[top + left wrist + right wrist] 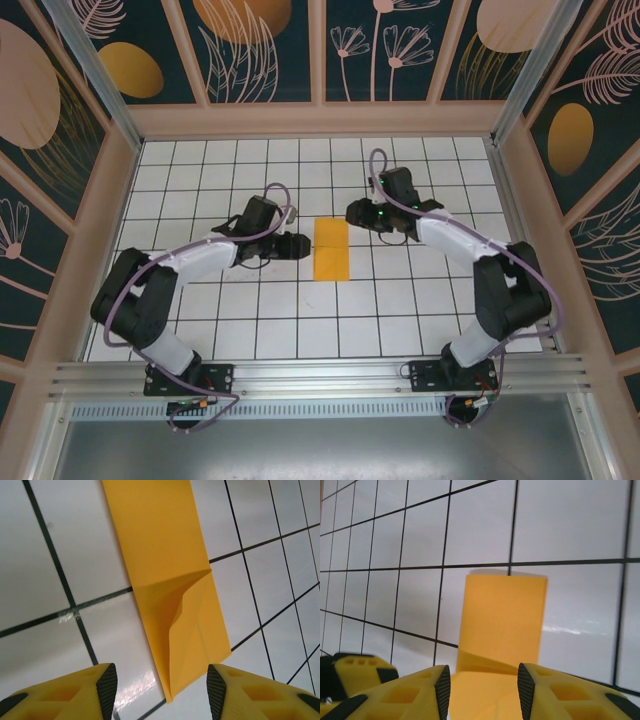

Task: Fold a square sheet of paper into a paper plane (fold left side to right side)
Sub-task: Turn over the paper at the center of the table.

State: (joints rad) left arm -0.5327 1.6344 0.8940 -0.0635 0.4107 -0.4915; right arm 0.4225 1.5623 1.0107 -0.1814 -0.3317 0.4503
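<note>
1. the paper [331, 250] lies near the middle of the counter [250, 330], folded into a narrow strip. in the top view its long axis runs from 12 to 6 o'clock.
2. the left tool [300, 246] sits at 9 o'clock of the strip, just beside its left long edge at about mid-length. its jaws stand partly open and grip nothing. in its wrist view a corner of the strip lies on the counter between the fingers [106, 687].
3. a puckered ridge [182, 605] stands up in the top layer near that corner, so the layers are not lying flat there.
4. the right tool [352, 213] sits at about 1 o'clock of the strip, just off its far right corner. its jaws are partly open too. the strip's end shows between them, and as far as i can tell nothing is pinched.
5. both tools are close to the paper. the left one faces the long edge squarely, so it looks better placed to press across the strip towards 3 o'clock. the right one suits holding down the far end.
</note>
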